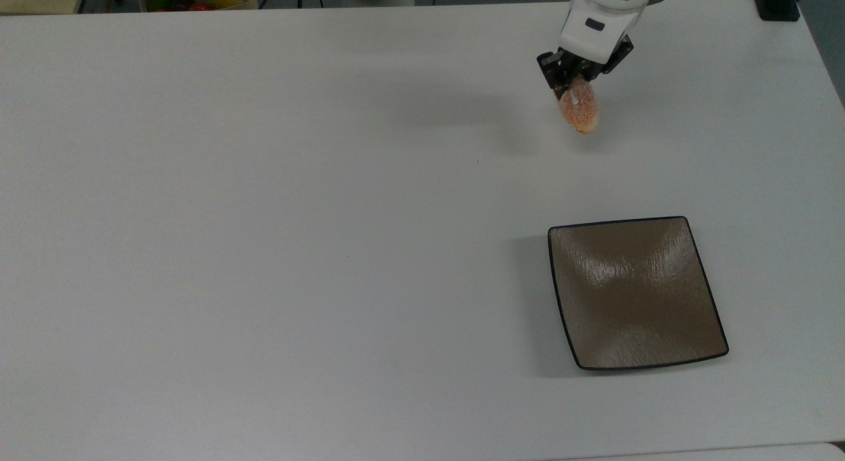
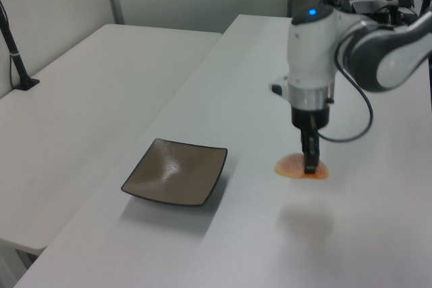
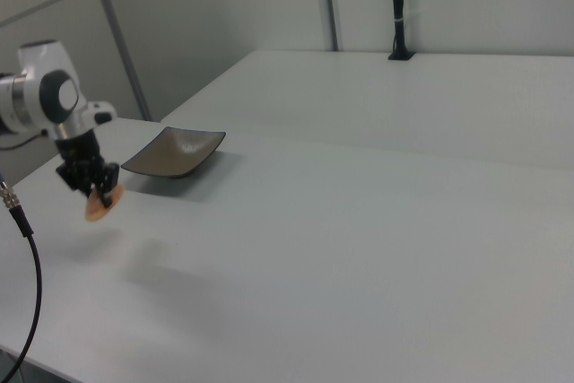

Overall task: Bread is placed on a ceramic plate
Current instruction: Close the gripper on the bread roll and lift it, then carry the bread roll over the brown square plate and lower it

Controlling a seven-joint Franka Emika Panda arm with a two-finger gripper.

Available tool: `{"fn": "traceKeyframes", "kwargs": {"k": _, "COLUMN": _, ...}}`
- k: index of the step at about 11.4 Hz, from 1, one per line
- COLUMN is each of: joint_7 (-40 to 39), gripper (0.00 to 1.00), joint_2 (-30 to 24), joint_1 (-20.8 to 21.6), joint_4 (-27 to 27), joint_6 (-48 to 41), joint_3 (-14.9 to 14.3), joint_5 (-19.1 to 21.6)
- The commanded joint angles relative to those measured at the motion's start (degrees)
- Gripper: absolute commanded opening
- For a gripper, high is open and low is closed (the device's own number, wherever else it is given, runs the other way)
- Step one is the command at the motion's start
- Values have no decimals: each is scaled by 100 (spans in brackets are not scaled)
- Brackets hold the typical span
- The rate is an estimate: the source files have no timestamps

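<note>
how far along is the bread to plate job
Done: the end effector is shut on the bread and holds it above the table, its shadow lying apart below in the left view. In hand: the carry. Left: reaching the ceramic plate, which sits bare, and setting the bread down.

Open bench (image 1: pixel 330 249) is seen all the way between the hand (image 1: pixel 573 79), closed on the bread (image 1: pixel 579 109) above the surface, and the ceramic plate (image 1: pixel 635 292), which is unoccupied.
</note>
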Motion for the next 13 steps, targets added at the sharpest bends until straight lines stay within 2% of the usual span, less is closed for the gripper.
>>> {"fn": "traceKeyframes", "kwargs": {"k": 1, "joint_7": -115, "gripper": 31, "joint_2": 438, "joint_1": -101, "joint_4": 1293, "joint_6": -691, "joint_3": -250, "joint_5": -15}}
{"fn": "traceKeyframes", "kwargs": {"k": 4, "joint_7": -115, "gripper": 31, "joint_2": 1271, "joint_1": -57, "joint_4": 2629, "joint_6": -886, "joint_3": -628, "joint_5": -50}}
{"fn": "traceKeyframes", "kwargs": {"k": 6, "joint_7": -115, "gripper": 31, "joint_2": 1685, "joint_1": -57, "joint_4": 3220, "joint_6": -589, "joint_3": -691, "joint_5": -111}}
{"fn": "traceKeyframes", "kwargs": {"k": 8, "joint_7": -115, "gripper": 31, "joint_2": 1923, "joint_1": 22, "joint_4": 3257, "joint_6": 157, "joint_3": -726, "joint_5": -129}}
{"fn": "traceKeyframes", "kwargs": {"k": 10, "joint_7": -63, "gripper": 32, "joint_2": 2231, "joint_1": 381, "joint_4": 3249, "joint_6": 991, "joint_3": -1058, "joint_5": -260}}
{"fn": "traceKeyframes", "kwargs": {"k": 11, "joint_7": -45, "gripper": 32, "joint_2": 2345, "joint_1": 426, "joint_4": 3231, "joint_6": 1352, "joint_3": -1130, "joint_5": -252}}
{"fn": "traceKeyframes", "kwargs": {"k": 13, "joint_7": 78, "gripper": 32, "joint_2": 2626, "joint_1": 497, "joint_4": 3248, "joint_6": 2072, "joint_3": -1148, "joint_5": -287}}
